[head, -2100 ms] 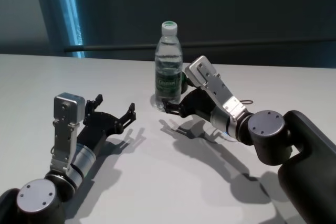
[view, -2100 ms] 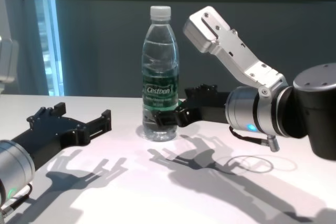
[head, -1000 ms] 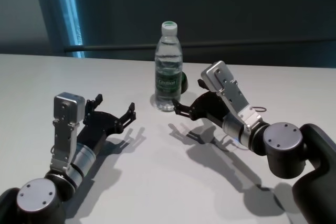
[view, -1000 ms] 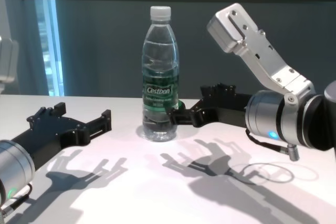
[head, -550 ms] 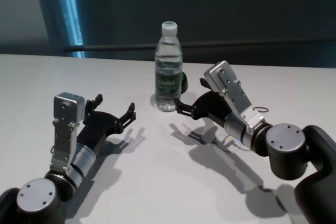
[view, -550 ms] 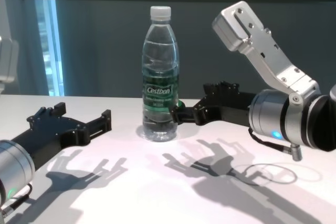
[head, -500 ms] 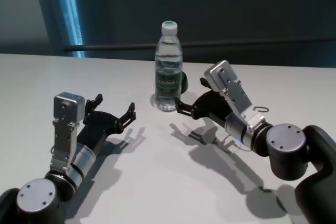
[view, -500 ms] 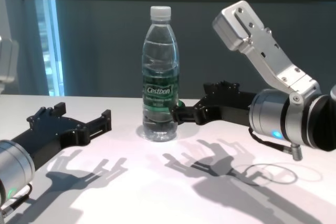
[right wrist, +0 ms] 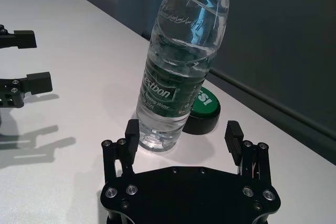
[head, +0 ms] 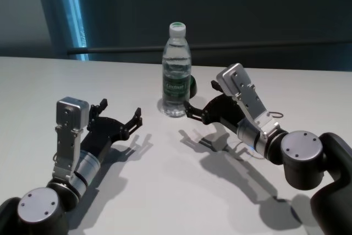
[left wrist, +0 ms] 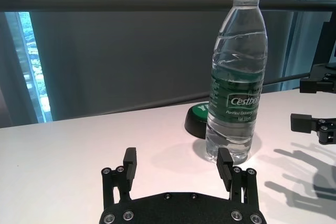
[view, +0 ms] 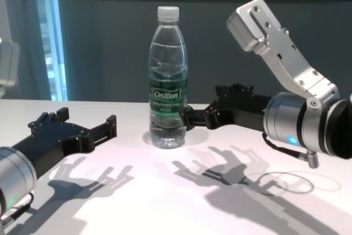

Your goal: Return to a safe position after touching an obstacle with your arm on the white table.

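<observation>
Bottle stands upright near the bench's far edge. A low black-and-green button just behind it is shown plainly only in the wrist views; in the head view it is largely hidden. Right gripper: jaws spread wide, nothing held, one finger just beside the bottle's base; contact cannot be told. Left gripper: jaws wide open, empty, well apart from the bottle.
</observation>
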